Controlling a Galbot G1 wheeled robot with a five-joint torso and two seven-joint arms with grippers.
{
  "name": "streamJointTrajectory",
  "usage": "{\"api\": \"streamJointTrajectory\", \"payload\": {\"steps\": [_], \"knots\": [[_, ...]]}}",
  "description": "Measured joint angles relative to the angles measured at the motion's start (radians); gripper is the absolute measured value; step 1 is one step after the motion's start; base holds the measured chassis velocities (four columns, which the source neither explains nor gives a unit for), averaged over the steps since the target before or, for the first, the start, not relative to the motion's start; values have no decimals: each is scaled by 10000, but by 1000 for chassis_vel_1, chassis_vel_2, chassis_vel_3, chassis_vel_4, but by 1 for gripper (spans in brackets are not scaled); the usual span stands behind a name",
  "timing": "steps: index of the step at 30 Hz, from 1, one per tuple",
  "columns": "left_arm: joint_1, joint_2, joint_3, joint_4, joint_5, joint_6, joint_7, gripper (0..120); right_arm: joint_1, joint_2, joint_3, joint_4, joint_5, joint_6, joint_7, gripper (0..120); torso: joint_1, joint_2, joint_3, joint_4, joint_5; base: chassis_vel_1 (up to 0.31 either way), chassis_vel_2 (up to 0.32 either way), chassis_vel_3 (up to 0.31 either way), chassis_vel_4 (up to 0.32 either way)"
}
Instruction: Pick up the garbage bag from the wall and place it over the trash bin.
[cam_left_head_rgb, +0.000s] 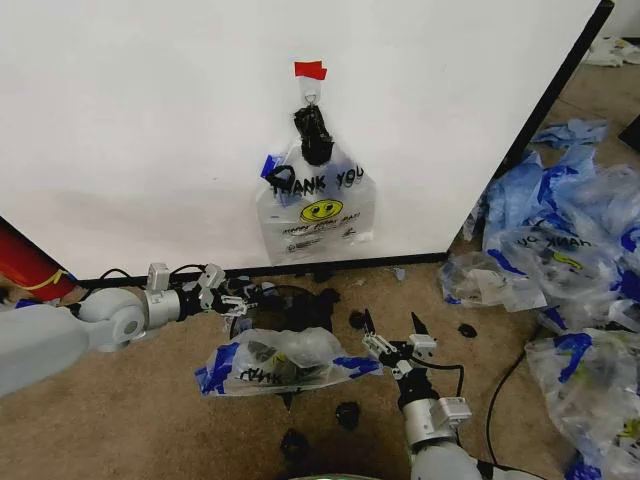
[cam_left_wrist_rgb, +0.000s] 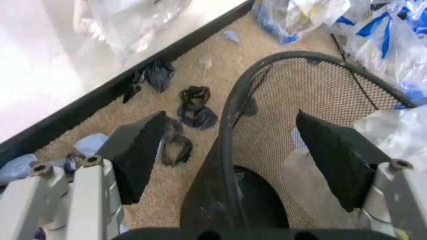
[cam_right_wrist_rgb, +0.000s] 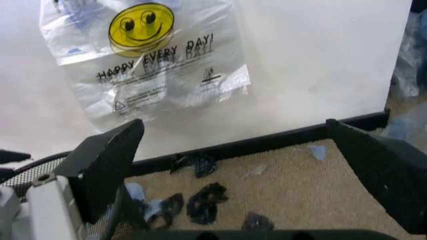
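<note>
The garbage bag (cam_left_head_rgb: 280, 362), see-through with blue ends, lies crumpled across the near side of the black wire-mesh trash bin (cam_left_head_rgb: 268, 297), which stands on the carpet before the white wall (cam_left_head_rgb: 150, 120). My left gripper (cam_left_head_rgb: 236, 300) is open at the bin's far left rim; in the left wrist view the bin's rim (cam_left_wrist_rgb: 230, 115) runs between the spread fingers (cam_left_wrist_rgb: 137, 155) and the bag (cam_left_wrist_rgb: 400, 135) shows beside it. My right gripper (cam_left_head_rgb: 396, 338) is open just right of the bag, holding nothing. The right gripper (cam_right_wrist_rgb: 233, 125) faces the wall.
A tied bundle of smiley bags (cam_left_head_rgb: 315, 205) hangs from a hook under red tape (cam_left_head_rgb: 310, 70). A big heap of blue-and-clear bags (cam_left_head_rgb: 570, 250) covers the floor at right. Black scraps (cam_left_head_rgb: 346, 414) dot the carpet. A black cable (cam_left_head_rgb: 510, 380) runs near my right arm.
</note>
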Motion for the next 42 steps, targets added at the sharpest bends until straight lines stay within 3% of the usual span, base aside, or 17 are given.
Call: {"api": "streamJointTrajectory", "payload": {"steps": [17,23,34,42], "knots": [[579,-488,12,1105,125,-323,75,69,-124,-16,142,-13,-105,41,14,100,-1,0,-1,4,3,0,0,0,0],[657,-537,-14,1209,158,-488,92,43,-131,-25,190,-40,-128,43,22,100,-2,1,-2,3,1,0,0,0,0],[663,-499,-9,814,135,-517,-52,6,-137,-45,239,-66,-187,75,21,100,0,0,0,-4,-6,0,0,0,0],[613,-285,-27,268,-28,-573,-413,4,-135,-46,251,-87,-224,76,20,100,0,0,1,-1,-2,0,0,0,0]]}}
